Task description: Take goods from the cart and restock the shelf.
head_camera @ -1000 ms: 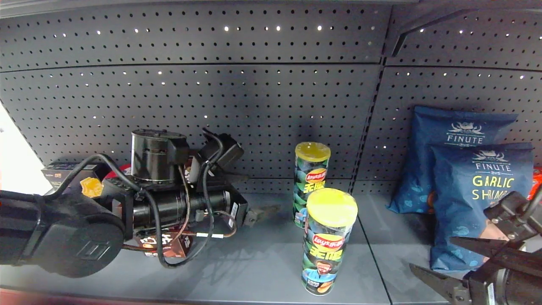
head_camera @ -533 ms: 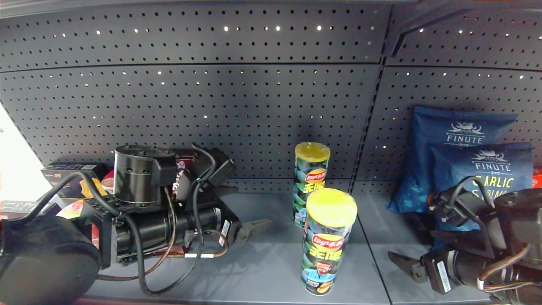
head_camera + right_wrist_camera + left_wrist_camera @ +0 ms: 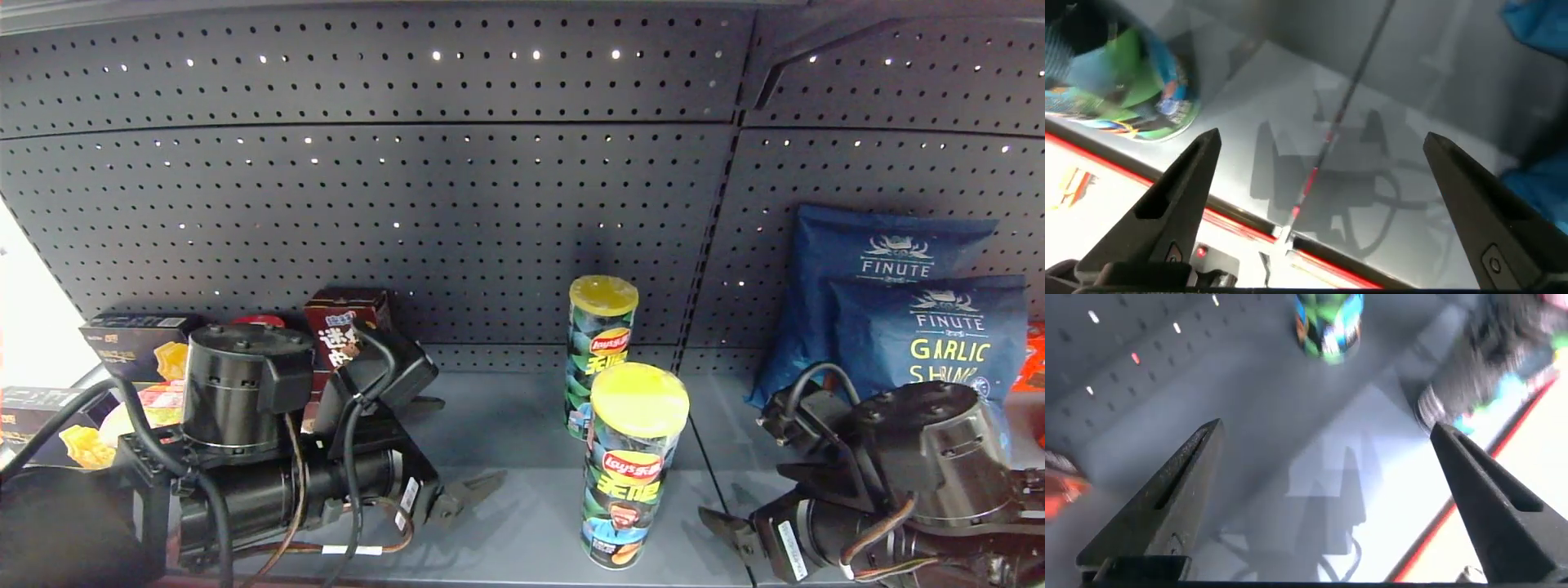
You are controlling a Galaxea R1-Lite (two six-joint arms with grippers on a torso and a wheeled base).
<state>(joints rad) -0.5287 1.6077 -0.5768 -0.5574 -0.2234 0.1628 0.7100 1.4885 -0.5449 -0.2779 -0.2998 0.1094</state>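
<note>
Dim dark grey perforated back panel (image 3: 490,204) pricked with backlit pinholes, blown-out white glare at head view's left edge, pale sheen on grey metal shelf floor (image 3: 1372,433), seams bowed

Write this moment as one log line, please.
left claw: open, empty | right claw: open, empty | front can, back can: upright on shelf

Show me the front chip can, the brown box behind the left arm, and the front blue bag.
front chip can (image 3: 634,478): head view, on its printed label, mid-body.
brown box (image 3: 341,322): head view, on its front face.
front blue bag (image 3: 931,343): head view, on its front panel.
</note>
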